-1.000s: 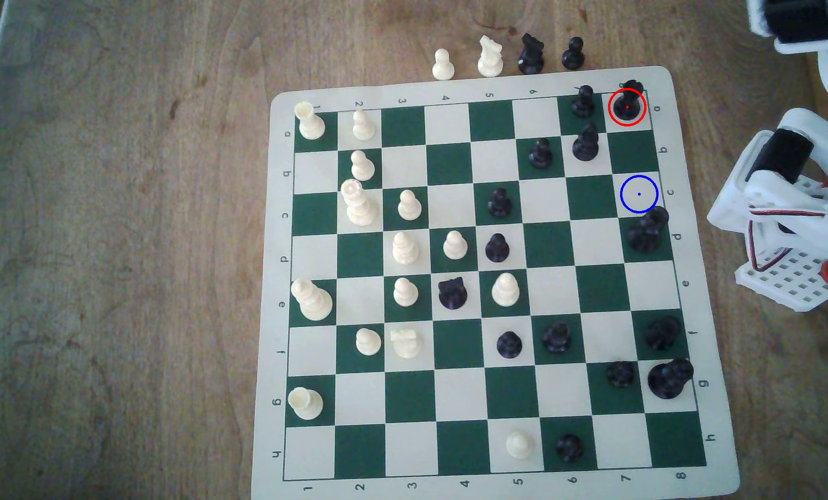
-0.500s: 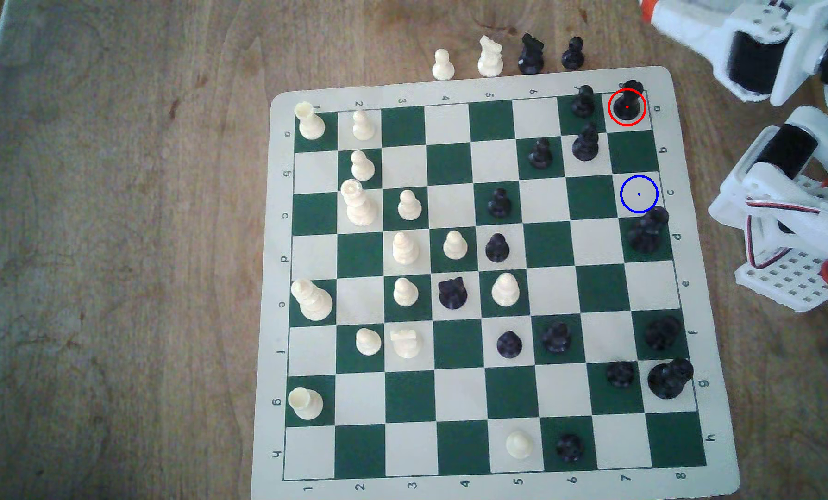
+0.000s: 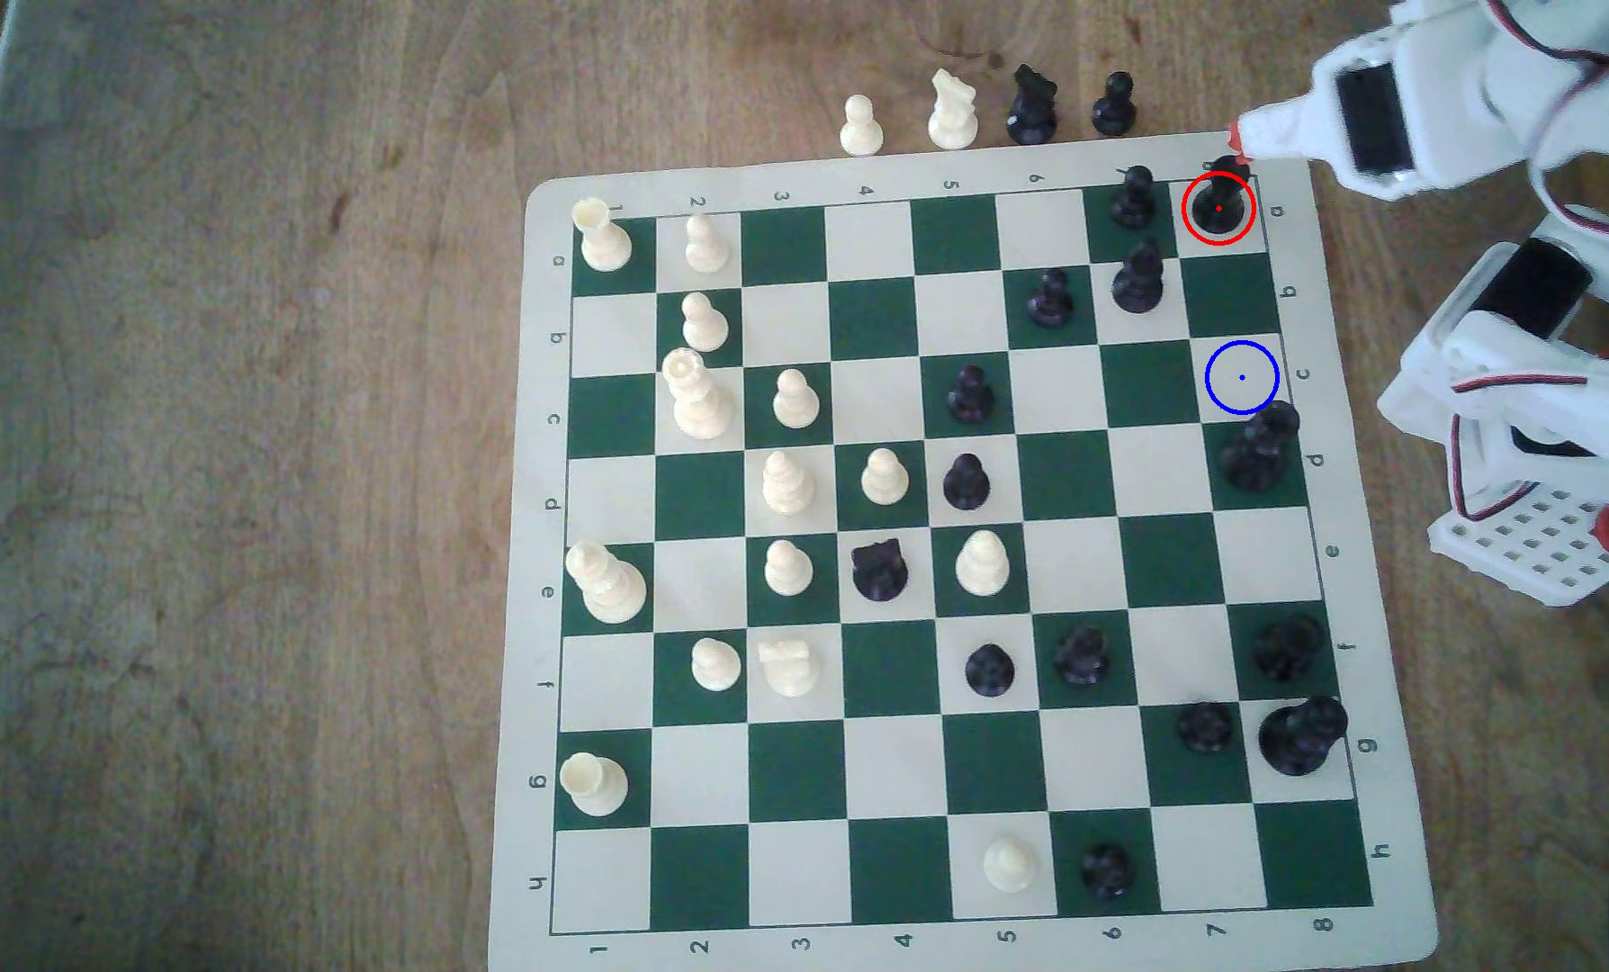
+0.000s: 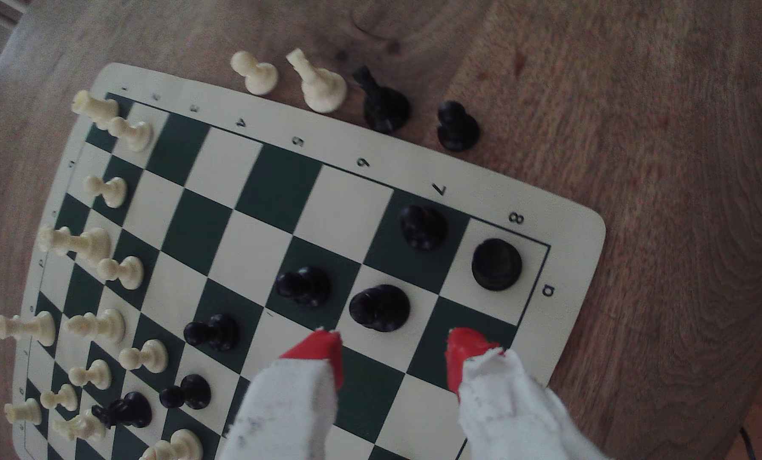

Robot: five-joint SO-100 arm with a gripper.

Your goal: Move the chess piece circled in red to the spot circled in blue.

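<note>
The chess piece circled in red [image 3: 1219, 201] is a stubby black piece with a flat top. It stands on the cream corner square at the far right of the board in the exterior view. From the wrist it shows from above [image 4: 496, 264]. The spot circled in blue [image 3: 1242, 378] is a bare cream square two squares nearer along the same edge. My gripper [image 3: 1245, 145] hovers over the board's corner border, just beyond the piece. Its red-tipped fingers [image 4: 326, 349] stand apart, so the gripper [image 4: 397, 354] is open and holds nothing.
A black pawn [image 3: 1135, 198] stands right beside the circled piece, and another black piece [image 3: 1138, 278] sits diagonally next to it. A larger black piece [image 3: 1257, 451] borders the blue ring. Several captured pieces [image 3: 1032, 105] stand off the board. The arm's base [image 3: 1549, 449] is at the exterior view's right.
The arm has swung in from the exterior view's upper right and come down, bringing its red fingertip to the board's corner beside the circled piece. No pieces have moved.
</note>
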